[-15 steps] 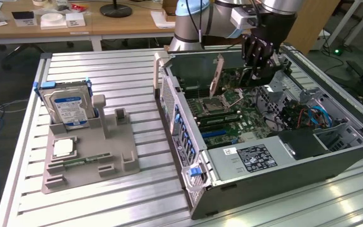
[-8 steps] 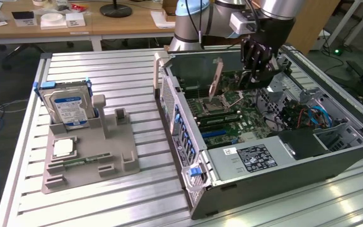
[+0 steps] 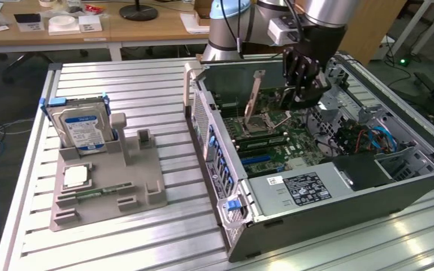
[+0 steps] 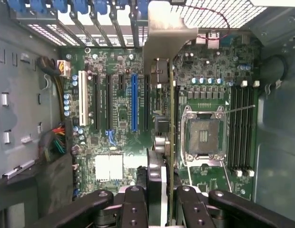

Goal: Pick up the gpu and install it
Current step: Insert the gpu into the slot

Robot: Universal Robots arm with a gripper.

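Observation:
My gripper [image 3: 302,97] reaches down into the open PC case [image 3: 236,226] and is shut on the gpu [image 3: 256,93], a thin green card held on edge with its grey bracket toward the case's rear wall. In the wrist view the gpu [image 4: 172,118] runs edge-on from my gripper [image 4: 159,202] to its bracket [image 4: 167,35]. It hangs over the motherboard [image 4: 116,118], between the blue slot [image 4: 134,102] and the CPU socket [image 4: 202,135]. I cannot tell whether its lower edge touches a slot.
On the exterior view's left a grey fixture [image 3: 138,175] holds a silver hard drive [image 3: 81,127], a CPU chip [image 3: 75,176] and a green memory stick [image 3: 100,191]. The case's power supply [image 3: 300,189] and drive cage [image 3: 398,164] lie near the gripper.

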